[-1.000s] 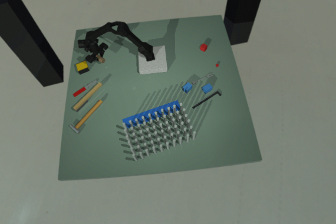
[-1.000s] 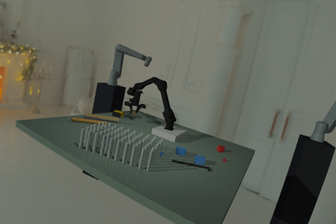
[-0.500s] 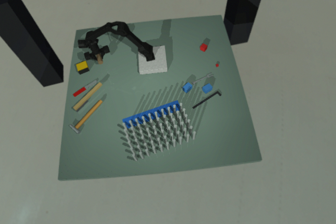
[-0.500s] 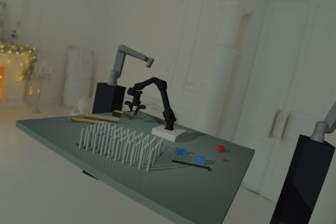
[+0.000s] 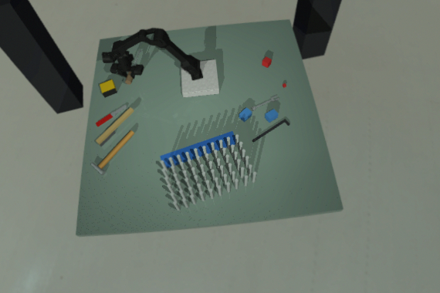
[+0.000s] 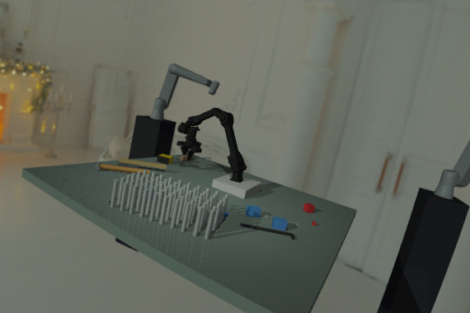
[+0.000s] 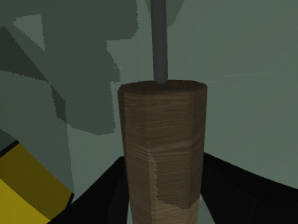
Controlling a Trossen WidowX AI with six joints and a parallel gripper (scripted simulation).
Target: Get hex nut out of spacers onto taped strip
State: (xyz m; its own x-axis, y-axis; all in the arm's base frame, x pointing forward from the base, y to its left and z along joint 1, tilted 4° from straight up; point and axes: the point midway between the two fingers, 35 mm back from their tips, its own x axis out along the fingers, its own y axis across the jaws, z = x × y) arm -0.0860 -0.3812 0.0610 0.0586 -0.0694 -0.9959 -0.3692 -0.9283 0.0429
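My gripper (image 5: 127, 72) (image 6: 189, 152) is shut on the wooden handle (image 5: 129, 78) (image 7: 162, 156) of a tool with a thin grey metal shaft (image 7: 158, 23). It holds the tool just above the table at the far left corner, beside a yellow block (image 5: 107, 87) (image 6: 165, 158) (image 7: 23, 192). The field of standing white spacers (image 5: 208, 173) (image 6: 165, 203) is far from the gripper, near the front of the table. The blue taped strip (image 5: 216, 141) runs along the field's far side. I cannot see the nut among the spacers.
A red-handled tool (image 5: 104, 120), a wooden dowel (image 5: 115, 126) and an orange-handled tool (image 5: 116, 149) lie at the left. A black L-shaped key (image 5: 270, 129) (image 6: 268, 230), two blue blocks (image 5: 245, 114) (image 5: 271, 116), a silver hook (image 5: 266, 102) and a red cube (image 5: 266, 62) lie at the right.
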